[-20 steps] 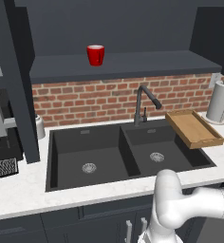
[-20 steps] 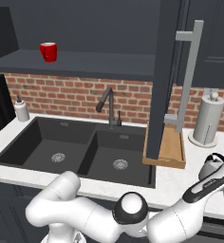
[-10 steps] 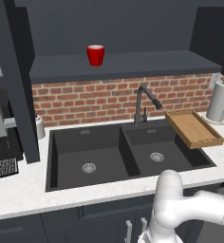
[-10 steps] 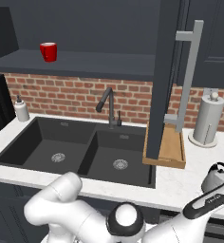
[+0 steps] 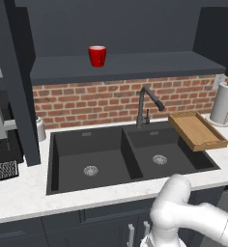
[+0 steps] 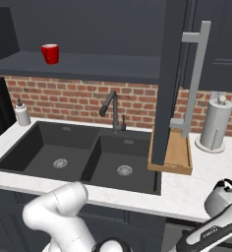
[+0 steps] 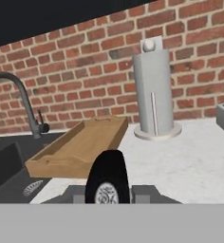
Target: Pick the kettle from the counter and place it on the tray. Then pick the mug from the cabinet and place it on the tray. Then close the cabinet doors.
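The kettle (image 6: 225,198) sits on the counter (image 6: 187,187) near the tray (image 6: 179,156), not yet on it. The red mug (image 5: 97,55) waits in the open cabinet (image 5: 125,65). Whether the jaws grip the kettle cannot be told.

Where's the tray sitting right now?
The tray sits on the counter at the right edge of the black sink, just right of the faucet and left of the paper-towel roll; in the right base view an open cabinet door partly hides it.
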Tool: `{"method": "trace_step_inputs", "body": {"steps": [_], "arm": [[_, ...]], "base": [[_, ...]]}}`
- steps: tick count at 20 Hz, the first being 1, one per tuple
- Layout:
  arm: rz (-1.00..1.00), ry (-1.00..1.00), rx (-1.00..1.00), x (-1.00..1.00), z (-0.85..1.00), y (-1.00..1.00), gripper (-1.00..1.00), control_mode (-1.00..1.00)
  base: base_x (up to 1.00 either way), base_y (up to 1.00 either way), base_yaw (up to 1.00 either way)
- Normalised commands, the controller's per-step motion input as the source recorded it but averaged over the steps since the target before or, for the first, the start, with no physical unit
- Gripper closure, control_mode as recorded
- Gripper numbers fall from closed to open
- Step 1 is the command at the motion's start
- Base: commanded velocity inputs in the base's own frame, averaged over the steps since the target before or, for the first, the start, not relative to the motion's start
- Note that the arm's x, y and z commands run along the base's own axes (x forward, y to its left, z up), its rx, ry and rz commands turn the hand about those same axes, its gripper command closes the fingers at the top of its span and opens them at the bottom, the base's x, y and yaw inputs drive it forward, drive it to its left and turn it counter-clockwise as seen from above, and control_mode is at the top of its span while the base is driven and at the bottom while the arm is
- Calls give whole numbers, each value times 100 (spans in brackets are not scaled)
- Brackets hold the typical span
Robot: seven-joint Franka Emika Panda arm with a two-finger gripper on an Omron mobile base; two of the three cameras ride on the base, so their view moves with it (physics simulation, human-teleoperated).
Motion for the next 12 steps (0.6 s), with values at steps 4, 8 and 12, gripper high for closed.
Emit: {"method": "trace_step_inputs", "body": {"steps": [4,8,12], "arm": [[-17,-2,-3,-39,7,63,100,-100],[-15,0,-7,-26,16,68,100,-100],[-13,0,-4,-13,23,58,100,-100]], "base": [[0,0,0],[0,0,0],[0,0,0]]}}
